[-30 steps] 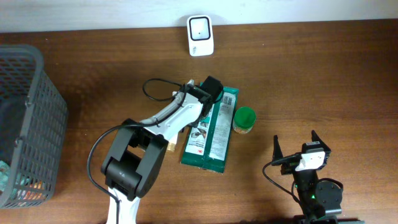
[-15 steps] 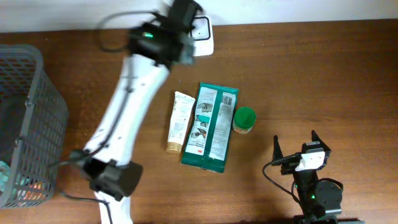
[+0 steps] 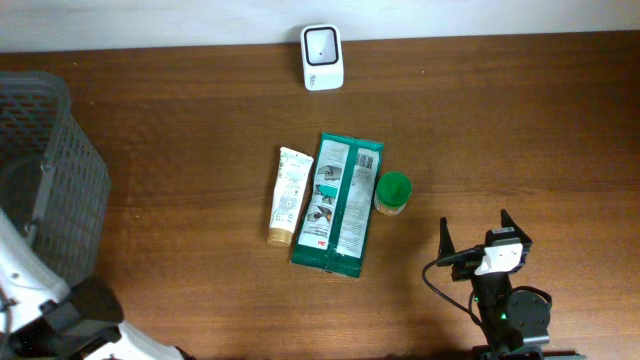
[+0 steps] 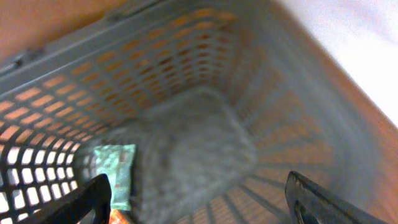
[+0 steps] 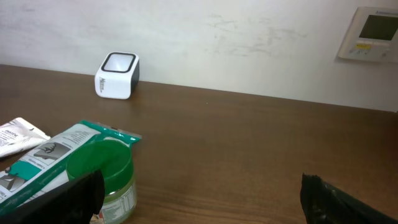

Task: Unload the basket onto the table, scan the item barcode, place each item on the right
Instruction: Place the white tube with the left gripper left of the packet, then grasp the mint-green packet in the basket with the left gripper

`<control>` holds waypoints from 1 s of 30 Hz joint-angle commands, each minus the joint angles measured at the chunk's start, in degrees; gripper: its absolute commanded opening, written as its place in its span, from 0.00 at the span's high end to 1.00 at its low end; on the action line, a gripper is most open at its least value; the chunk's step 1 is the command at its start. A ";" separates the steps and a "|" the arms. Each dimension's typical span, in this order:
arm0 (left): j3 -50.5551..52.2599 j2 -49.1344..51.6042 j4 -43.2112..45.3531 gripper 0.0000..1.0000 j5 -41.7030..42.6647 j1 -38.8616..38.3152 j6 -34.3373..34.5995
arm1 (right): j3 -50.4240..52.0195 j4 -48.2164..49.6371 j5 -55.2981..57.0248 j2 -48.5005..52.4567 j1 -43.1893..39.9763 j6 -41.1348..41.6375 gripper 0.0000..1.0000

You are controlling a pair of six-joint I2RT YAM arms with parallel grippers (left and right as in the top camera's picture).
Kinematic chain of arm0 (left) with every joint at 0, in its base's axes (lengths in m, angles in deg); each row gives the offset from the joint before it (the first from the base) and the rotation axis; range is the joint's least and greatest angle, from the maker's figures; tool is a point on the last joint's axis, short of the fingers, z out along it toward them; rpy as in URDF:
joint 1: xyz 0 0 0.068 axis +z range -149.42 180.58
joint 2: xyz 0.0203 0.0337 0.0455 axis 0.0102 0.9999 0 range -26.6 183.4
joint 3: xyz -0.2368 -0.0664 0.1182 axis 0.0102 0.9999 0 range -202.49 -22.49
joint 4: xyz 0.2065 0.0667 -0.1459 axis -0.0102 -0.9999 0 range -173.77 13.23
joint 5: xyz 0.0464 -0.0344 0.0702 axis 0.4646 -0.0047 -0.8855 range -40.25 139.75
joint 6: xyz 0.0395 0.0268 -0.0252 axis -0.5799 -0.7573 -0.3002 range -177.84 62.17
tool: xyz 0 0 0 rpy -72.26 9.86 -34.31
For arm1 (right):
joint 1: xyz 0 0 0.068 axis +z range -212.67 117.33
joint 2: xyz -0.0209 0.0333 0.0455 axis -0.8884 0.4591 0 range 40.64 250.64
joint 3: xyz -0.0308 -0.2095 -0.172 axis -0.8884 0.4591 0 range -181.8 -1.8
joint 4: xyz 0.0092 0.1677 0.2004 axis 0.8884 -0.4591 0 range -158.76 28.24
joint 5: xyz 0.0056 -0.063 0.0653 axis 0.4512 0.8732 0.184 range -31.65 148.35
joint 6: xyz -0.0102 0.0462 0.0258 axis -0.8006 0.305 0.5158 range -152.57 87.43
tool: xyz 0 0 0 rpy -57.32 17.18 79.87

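We list at nine o'clock a grey basket (image 3: 50, 190), the left gripper (image 4: 198, 183) above it, jaws wide and empty. Centre: tube (image 3: 289, 195), green pack (image 3: 340, 205) and green-lidded jar (image 3: 392, 193) side by side, with the scanner (image 3: 322, 57) at twelve o'clock. Five o'clock: right gripper (image 3: 474, 237), jaws wide and holding nothing.

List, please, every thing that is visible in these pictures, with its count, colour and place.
scanner: 1, white, far edge of table, centre
packet: 1, green, mid-table
tube: 1, white, left of packet
jar: 1, green lid, right of packet
basket: 1, grey, table's left end
pouch: 1, teal, inside basket
wall panel: 1, white, on wall
table: 1, brown
left pincer: 1, black, open, over basket
right pincer: 1, black, open, near edge, right
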 commanded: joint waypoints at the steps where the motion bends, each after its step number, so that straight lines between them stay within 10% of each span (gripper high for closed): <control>1: 11.87 -0.20 3.65 0.15 4.74 8.04 0.98 | 0.31 -0.28 0.52 -0.28 0.50 0.46 0.02; 12: 53.92 -0.20 29.31 0.37 -0.92 17.27 -1.51 | 0.31 -0.28 0.52 -0.28 0.52 0.46 0.02; 26: 61.07 6.25 36.26 0.34 -7.96 17.29 -7.08 | 0.31 -0.28 0.52 -0.28 0.52 0.46 0.02; 30: 60.76 6.91 36.48 0.93 -7.78 17.27 -7.06 | 0.31 -0.28 0.52 -0.28 0.50 0.46 0.02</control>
